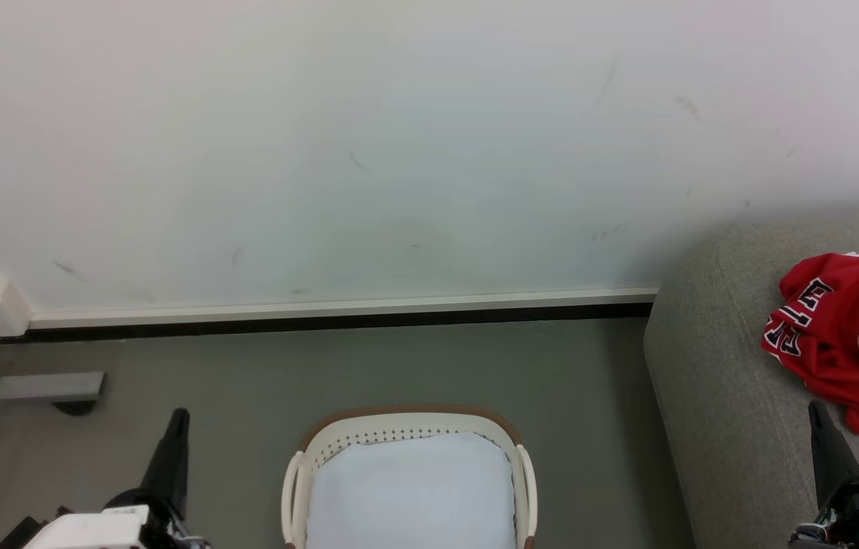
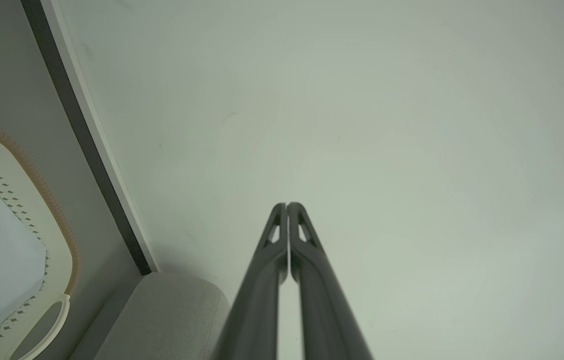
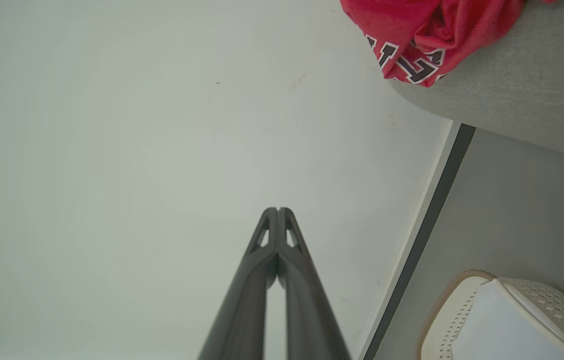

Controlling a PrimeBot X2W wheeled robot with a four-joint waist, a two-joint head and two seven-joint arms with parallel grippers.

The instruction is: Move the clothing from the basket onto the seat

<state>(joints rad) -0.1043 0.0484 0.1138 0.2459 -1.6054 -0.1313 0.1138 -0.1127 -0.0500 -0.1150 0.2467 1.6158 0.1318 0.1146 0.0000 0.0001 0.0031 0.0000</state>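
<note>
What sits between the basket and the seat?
A bare stretch of grey floor lies between the basket and the seat, as the head view shows.

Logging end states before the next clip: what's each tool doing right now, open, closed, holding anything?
Left tool: closed, fingers together, holding nothing.
Right tool: closed, fingers together, holding nothing.

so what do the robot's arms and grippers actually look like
The left gripper and right gripper look alike: two long, slim, dark grey-black fingers tapering to rounded tips, each with a small triangular cut-out near the tip. In the head view each sits on a black wrist with a white boxy casing behind it.
</note>
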